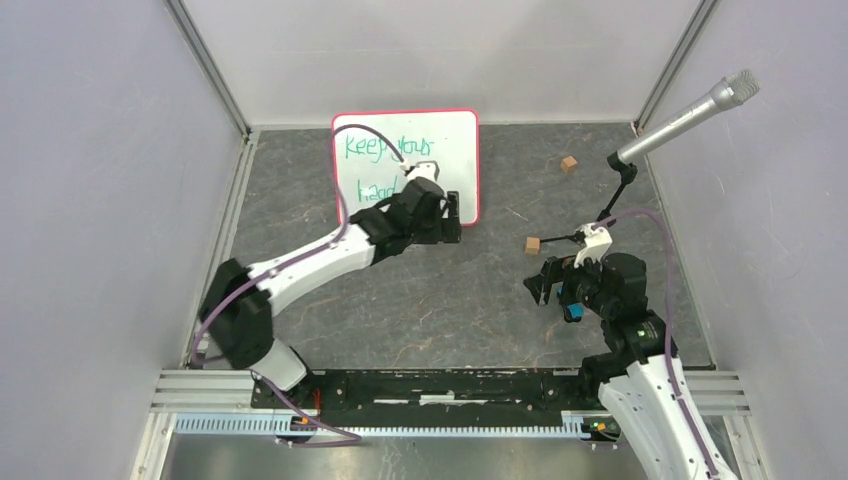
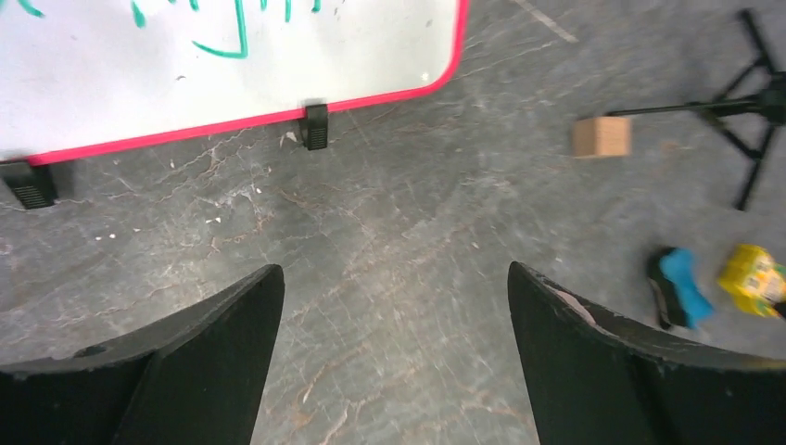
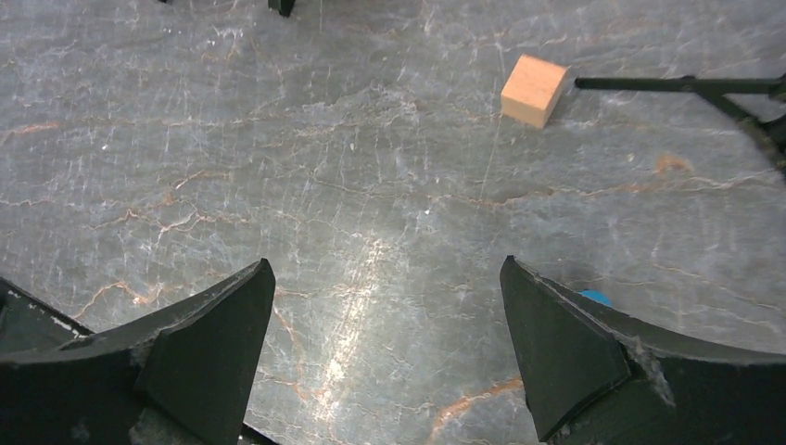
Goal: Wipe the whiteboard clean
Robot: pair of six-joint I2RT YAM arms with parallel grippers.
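The whiteboard (image 1: 405, 160) lies at the back of the table, white with a red rim, black clip feet and green handwriting. My left gripper (image 1: 455, 215) is open and empty over the table just off the board's near right corner. In the left wrist view the board (image 2: 232, 65) fills the upper left, a clip foot (image 2: 316, 126) at its rim, ahead of the open left gripper (image 2: 394, 278). My right gripper (image 1: 542, 283) is open and empty at the right, over bare table (image 3: 385, 273). A blue and black eraser (image 1: 574, 304) lies beside it and shows in the left wrist view (image 2: 681, 287).
Two small wooden blocks (image 1: 533, 245) (image 1: 568, 163) lie right of the board; one shows in both wrist views (image 2: 601, 136) (image 3: 533, 89). A microphone (image 1: 690, 115) on a black tripod stand (image 2: 741, 102) is at the back right. A yellow object (image 2: 753, 276) sits by the eraser. Walls enclose the table.
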